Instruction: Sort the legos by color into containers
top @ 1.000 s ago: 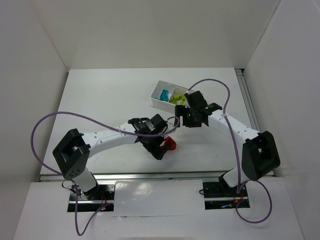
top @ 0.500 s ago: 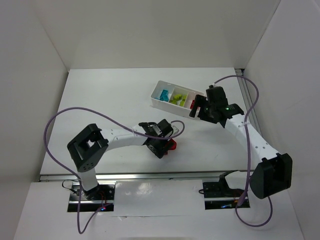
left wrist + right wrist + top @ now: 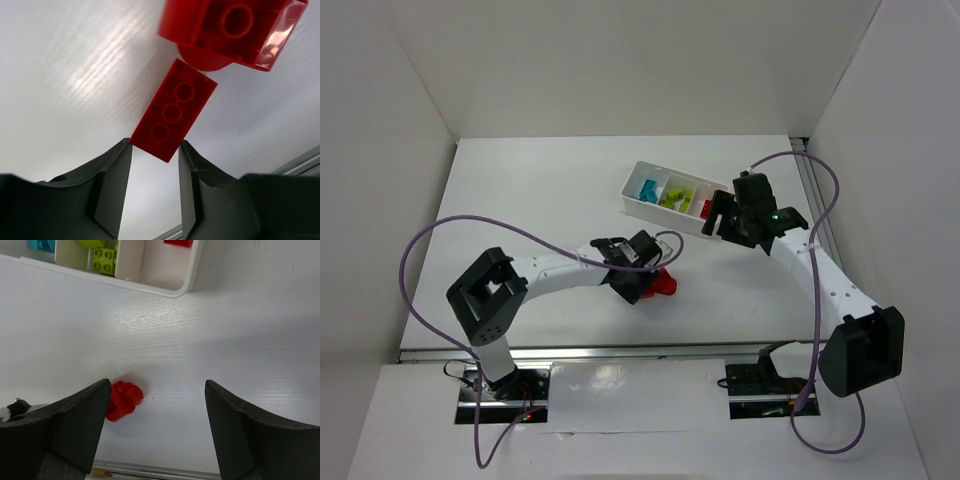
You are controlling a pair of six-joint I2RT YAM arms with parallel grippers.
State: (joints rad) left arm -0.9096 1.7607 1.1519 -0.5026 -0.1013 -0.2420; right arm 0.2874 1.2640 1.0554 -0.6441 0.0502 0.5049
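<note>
Compartments of the white rectangular plastic tray run in a row across the far right part of the white table. The left section holds translucent cyan-blue bricks. The middle one holds lime green bricks, and the right one shows a single red brick. The right gripper hovers just off the tray's red end, its fingers spread wide with nothing between them. Well apart from the tray, near the table's front edge, the left gripper is low over a flat translucent red plate brick. This brick lies underside up, and its near end sits between the partly parted fingertips; whether they pinch it cannot be told. A larger red block lies right against its far end.
</note>
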